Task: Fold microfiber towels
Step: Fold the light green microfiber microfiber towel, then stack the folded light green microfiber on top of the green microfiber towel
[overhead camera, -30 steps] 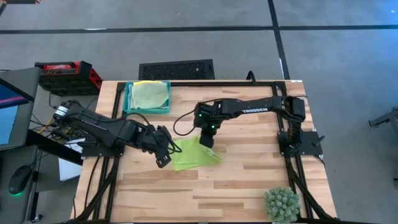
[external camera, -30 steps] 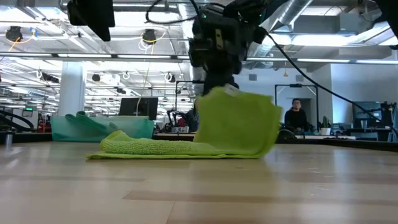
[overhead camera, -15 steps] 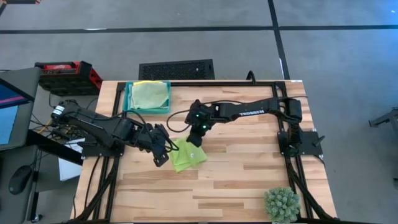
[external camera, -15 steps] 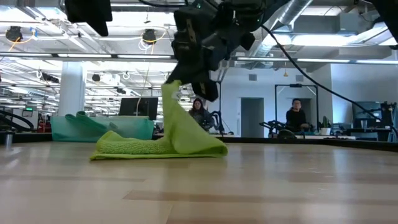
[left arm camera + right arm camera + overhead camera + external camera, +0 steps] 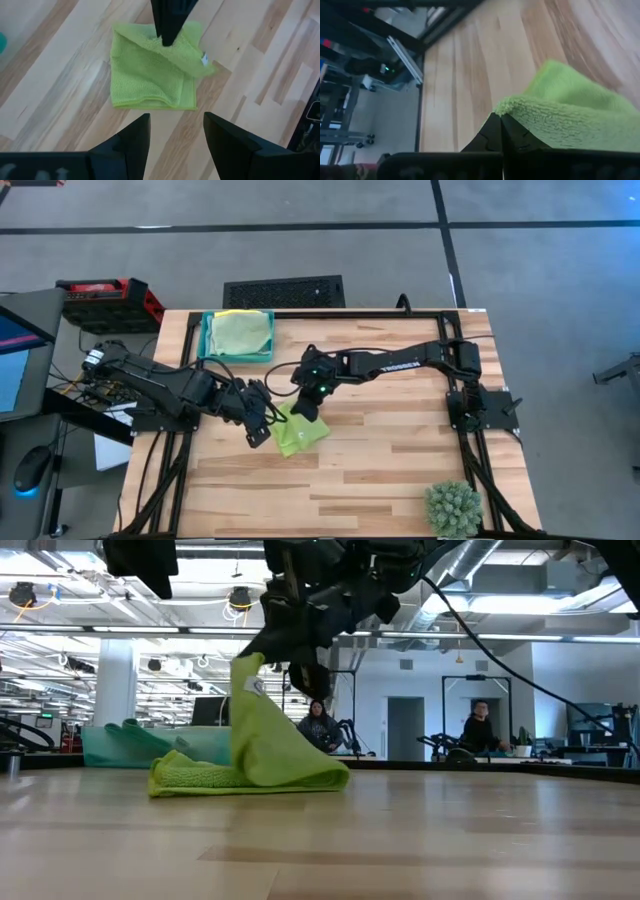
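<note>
**Pinching one lime towel over the desk**

Holding a raised edge of the single lime green towel [image 5: 300, 432] at frame centre, my right hand [image 5: 309, 402] is clamped on it. My left hand [image 5: 262, 423] waits partly open beside it. One teal tray [image 5: 210, 340] sits upper left, one yellow-green cloth [image 5: 240, 332] inside. "TROSSEN" reads on my right forearm [image 5: 400, 362]. The towel's white tag [image 5: 259, 687] is unreadable.

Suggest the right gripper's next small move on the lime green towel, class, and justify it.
Probably carry the pinched edge a little further toward the left arm, then lower and release it. The right gripper holds one edge of the lime green microfiber towel raised above the wooden table, its flap not yet flat on the lower layer. The left gripper hovers open beside it.
</note>
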{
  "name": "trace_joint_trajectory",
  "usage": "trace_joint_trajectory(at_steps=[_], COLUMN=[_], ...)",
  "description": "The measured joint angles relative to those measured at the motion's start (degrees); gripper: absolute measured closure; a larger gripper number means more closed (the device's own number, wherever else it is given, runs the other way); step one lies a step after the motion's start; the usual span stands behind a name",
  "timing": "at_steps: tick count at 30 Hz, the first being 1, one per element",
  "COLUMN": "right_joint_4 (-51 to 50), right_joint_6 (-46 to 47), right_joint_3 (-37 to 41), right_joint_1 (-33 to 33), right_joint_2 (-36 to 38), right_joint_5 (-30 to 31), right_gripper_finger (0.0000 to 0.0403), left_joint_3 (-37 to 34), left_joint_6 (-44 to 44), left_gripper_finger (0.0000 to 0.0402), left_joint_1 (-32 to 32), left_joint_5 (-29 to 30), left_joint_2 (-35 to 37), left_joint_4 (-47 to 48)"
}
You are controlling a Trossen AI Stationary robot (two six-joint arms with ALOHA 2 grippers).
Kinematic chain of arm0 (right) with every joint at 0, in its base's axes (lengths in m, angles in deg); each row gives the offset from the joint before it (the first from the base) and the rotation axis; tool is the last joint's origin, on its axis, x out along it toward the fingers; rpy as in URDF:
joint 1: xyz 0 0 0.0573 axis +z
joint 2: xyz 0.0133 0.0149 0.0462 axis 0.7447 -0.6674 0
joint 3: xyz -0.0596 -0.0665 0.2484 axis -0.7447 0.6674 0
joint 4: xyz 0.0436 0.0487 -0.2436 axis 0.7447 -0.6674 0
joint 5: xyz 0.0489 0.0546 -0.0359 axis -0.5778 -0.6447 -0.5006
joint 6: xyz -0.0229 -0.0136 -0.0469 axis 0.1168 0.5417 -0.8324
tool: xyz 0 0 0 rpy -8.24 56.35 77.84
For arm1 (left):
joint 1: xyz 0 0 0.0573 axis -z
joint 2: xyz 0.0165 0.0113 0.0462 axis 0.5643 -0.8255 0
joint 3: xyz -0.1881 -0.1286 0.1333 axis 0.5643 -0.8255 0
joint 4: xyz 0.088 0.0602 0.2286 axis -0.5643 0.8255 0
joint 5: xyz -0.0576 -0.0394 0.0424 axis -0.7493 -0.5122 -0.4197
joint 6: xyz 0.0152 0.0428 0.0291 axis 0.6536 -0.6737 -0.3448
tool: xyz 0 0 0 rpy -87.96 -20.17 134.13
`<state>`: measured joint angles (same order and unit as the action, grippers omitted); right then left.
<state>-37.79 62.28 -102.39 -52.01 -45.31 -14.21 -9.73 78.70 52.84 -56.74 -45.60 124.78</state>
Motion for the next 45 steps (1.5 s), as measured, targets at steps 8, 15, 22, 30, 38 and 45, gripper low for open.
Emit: trace_joint_trajectory(at_steps=[8, 15, 22, 30, 38, 45], right_joint_4=[5.2, 5.2, 5.2, 5.2, 5.2, 5.2], right_joint_6=[0.1, -1.1, -3.6, -3.6, -3.7, -3.3], right_joint_3=[0.0, 0.0, 0.0, 0.0, 0.0, 0.0], right_joint_1=[0.1, 0.0, 0.8, 0.9, 2.1, 2.2], right_joint_2=[0.0, 0.0, 0.0, 0.0, 0.0, 0.0], right_joint_5=[0.1, 0.2, 0.8, 1.7, 1.8, 1.5], right_gripper_finger=[0.0400, 0.0394, 0.0366, 0.0331, 0.0239, 0.0161], left_joint_3=[0.0, 0.0, 0.0, 0.0, 0.0, 0.0], left_joint_6=[0.4, 0.7, 1.7, 1.8, 1.8, 1.8], left_gripper_finger=[0.0226, 0.0226, 0.0226, 0.0226, 0.0226, 0.0226], left_joint_1=[0.0, 0.0, 0.0, 0.0, 0.0, 0.0], left_joint_5=[-0.1, -0.2, -0.6, -0.6, -0.6, -0.6], left_joint_2=[0.0, 0.0, 0.0, 0.0, 0.0, 0.0], left_joint_4=[-0.1, -0.2, -0.2, -0.2, -0.2, -0.2])
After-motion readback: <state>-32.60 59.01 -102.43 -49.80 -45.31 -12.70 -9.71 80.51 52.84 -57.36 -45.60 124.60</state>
